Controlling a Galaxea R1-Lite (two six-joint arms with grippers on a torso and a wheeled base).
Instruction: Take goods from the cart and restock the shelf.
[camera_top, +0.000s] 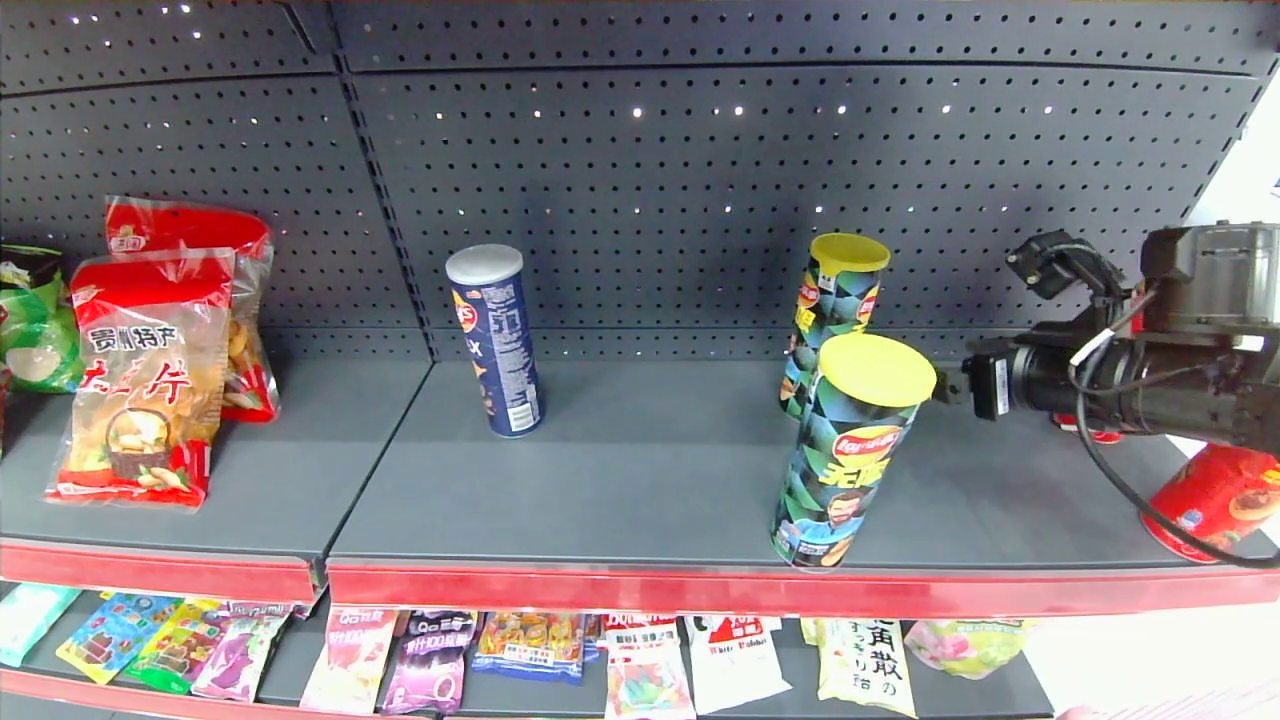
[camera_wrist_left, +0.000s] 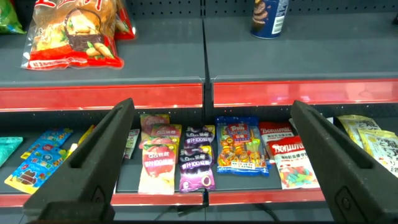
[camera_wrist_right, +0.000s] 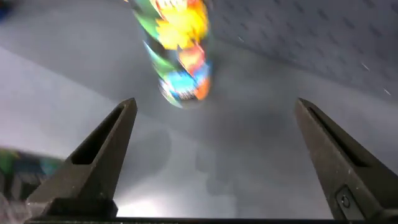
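Two chip cans with yellow lids stand on the grey upper shelf (camera_top: 640, 480): the front can (camera_top: 850, 450) near the red edge, the rear can (camera_top: 835, 310) by the pegboard. A blue chip can (camera_top: 497, 340) stands further left. My right arm (camera_top: 1100, 385) hangs over the shelf just right of the front can. In the right wrist view my right gripper (camera_wrist_right: 214, 102) is open and empty above the shelf, with a blurred colourful can (camera_wrist_right: 180, 56) beyond its fingers. My left gripper (camera_wrist_left: 212, 104) is open and empty in front of the lower shelf of snack packets (camera_wrist_left: 236, 146).
Red snack bags (camera_top: 150, 380) and a green bag (camera_top: 35, 330) fill the shelf's left bay. A red can (camera_top: 1215, 500) stands upright at the far right, partly behind my right arm. The pegboard (camera_top: 700, 200) backs the shelf. Bare shelf lies between the blue can and the yellow-lid cans.
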